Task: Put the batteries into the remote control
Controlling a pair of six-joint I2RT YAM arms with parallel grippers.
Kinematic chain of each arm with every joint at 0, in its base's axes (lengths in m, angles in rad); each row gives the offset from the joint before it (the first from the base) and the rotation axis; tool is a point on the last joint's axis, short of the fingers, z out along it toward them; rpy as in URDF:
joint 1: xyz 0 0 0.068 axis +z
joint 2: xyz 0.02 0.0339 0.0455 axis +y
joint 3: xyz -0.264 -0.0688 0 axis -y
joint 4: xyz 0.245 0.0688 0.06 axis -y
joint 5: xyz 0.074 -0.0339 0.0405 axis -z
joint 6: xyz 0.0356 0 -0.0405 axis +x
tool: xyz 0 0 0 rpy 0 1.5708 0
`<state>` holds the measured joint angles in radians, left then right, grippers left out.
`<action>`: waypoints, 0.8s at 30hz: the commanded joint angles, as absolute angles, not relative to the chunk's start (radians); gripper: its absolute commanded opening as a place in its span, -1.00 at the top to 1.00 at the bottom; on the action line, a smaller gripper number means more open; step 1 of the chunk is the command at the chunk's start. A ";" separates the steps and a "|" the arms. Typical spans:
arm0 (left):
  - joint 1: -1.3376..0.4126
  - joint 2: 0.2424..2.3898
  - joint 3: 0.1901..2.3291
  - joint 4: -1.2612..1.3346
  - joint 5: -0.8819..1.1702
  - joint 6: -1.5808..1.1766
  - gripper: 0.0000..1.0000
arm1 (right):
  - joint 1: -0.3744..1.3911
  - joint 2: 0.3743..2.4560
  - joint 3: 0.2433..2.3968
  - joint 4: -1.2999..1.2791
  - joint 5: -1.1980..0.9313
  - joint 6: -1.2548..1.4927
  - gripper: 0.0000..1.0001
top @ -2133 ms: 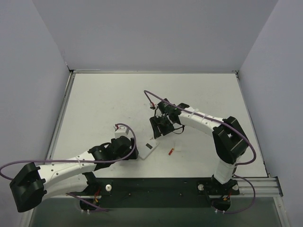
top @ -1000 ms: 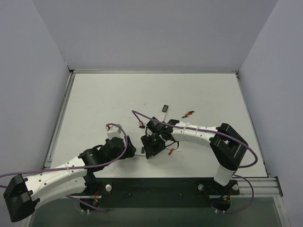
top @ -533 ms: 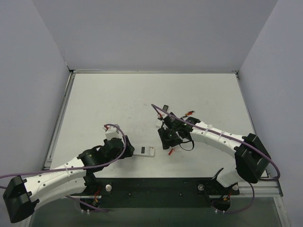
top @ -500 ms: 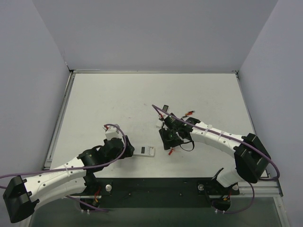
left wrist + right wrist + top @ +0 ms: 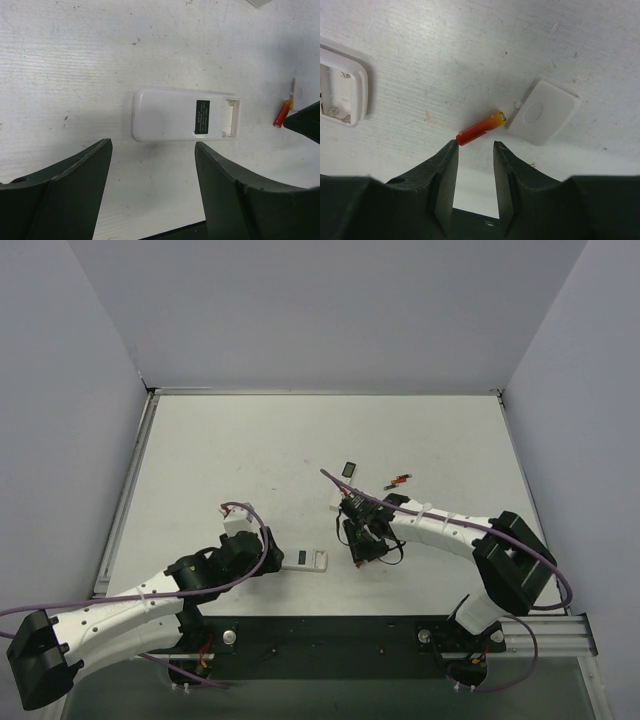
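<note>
Where the remote control (image 5: 303, 559) is laid: flat on the table (image 5: 230, 450), white back face up, between the two arms and nearer the left one.
Remote details: a small dark label (image 5: 203, 113) is seen on the back; the battery compartment (image 5: 230, 117) at one end is uncovered, with metal contacts showing.
Left fingers (image 5: 70, 195): spread wide and held low over the table, with the remote lying just ahead of the gap between them – no contact is seen.
Right fingers (image 5: 445, 180): set to a narrow gap and pointed down at the table; nothing is gripped.
Near battery (image 5: 481, 128): a red-to-yellow cylinder lying on the table, its red end just at the tips of the right fingers and its other end almost touching a white square lid (image 5: 543, 112).
White square lid: lying flat beside the battery, apart from the remote.
Far battery (image 5: 398, 479): lying on the table beyond the right arm, well apart from the remote.
Small dark piece (image 5: 348, 468): on the table near the far battery – too small to be identified.
</note>
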<state>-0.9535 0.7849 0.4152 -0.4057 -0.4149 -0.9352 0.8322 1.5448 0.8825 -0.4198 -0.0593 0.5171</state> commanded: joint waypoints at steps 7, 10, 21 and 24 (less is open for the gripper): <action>-0.948 0.778 0.414 -0.371 -0.419 -0.920 -0.54 | 0.845 1.612 0.884 -0.413 -0.064 0.549 0.46; -0.948 0.784 0.411 -0.368 -0.419 -0.917 -0.54 | 0.845 1.632 0.885 -0.408 -0.072 0.549 0.46; -0.948 0.873 0.422 -0.338 -0.388 -0.874 -0.54 | 0.867 1.622 0.885 -0.416 -0.090 0.528 0.85; -0.948 0.926 0.429 -0.302 -0.367 -0.859 -0.53 | 0.870 1.585 0.888 -0.436 -0.106 0.517 0.98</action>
